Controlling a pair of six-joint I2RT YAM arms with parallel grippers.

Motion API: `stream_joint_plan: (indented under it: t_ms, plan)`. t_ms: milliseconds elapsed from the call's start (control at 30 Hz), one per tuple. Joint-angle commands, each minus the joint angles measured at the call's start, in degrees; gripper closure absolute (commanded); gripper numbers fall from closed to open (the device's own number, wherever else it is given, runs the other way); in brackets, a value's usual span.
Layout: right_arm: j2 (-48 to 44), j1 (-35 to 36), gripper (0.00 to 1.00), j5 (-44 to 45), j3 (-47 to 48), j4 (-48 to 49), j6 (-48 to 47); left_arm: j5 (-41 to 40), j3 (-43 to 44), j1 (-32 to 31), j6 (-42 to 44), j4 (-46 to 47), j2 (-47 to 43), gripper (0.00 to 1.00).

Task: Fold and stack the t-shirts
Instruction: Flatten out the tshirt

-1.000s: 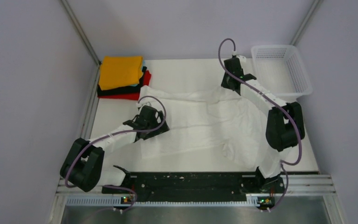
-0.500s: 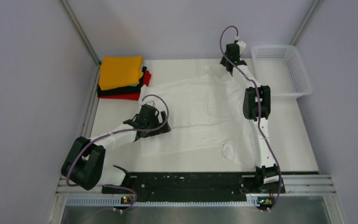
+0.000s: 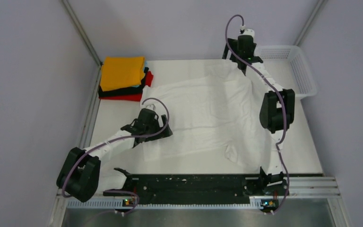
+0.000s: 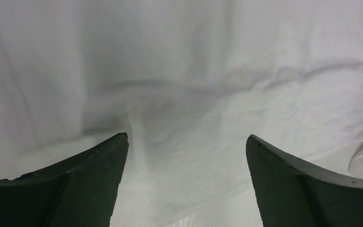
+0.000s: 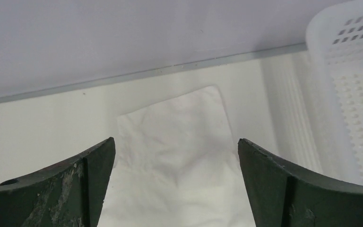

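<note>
Pale lilac walls [image 3: 28, 94] close in an off-white table [image 3: 179, 68], with both arm bases bolted at its near edge.

At the far left corner sits a stack of folded shirts. The orange t-shirt [image 3: 122, 72] lies on top, a sliver of the teal t-shirt [image 3: 146, 71] peeks out at its right edge, and the black t-shirt [image 3: 118, 92] rests on the red t-shirt [image 3: 123, 98] at the bottom.

Just right of the stack, the left gripper [image 3: 159, 134] is low over the near left part of the white t-shirt [image 3: 208, 113]. In the left wrist view its fingers [image 4: 90, 179] are spread wide with wrinkled white cloth between and beyond them. Whether the tips press on the fabric cannot be told.

The white t-shirt lies spread and creased across the middle of the table, from beside the stack to the right side. A small bunched fold sits toward its near right edge.

The right arm reaches to the far edge, where the right gripper [image 3: 242, 66] hangs above the shirt's far right corner. From the right wrist its fingers [image 5: 283, 189] are parted and pinch nothing. A squared tip of white cloth [image 5: 179, 137] lies flat on the table below them.

Just to the right stands the white lattice basket [image 3: 307, 75], at the far right corner beside the wall.
</note>
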Motion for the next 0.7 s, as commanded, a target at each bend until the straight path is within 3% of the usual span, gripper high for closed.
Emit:
stream_joint_plan:
  t_ms: [0,133,367,667]
  plan:
    - [-14.5,0.1,0.01,-2.6,-10.4,1.7,-3.3,-0.8,-0.2,-0.4,-1.0,0.0,-3.7,0.01]
    - [-18.8,0.2,0.01,-11.0,-20.0,4.8,-7.4,-1.3,0.7,-0.4,-0.2,-1.3,-4.1,0.01]
    - [-12.4,0.2,0.01,-15.7,-20.3,2.5,-6.1,-5.2,2.8,-0.4,-0.8,-1.7,-3.0,0.01]
    - [2.5,-1.3,0.01,-6.5,-8.8,-0.3,-2.6,-10.6,4.5,1.4,-0.5,0.9,7.7,0.01]
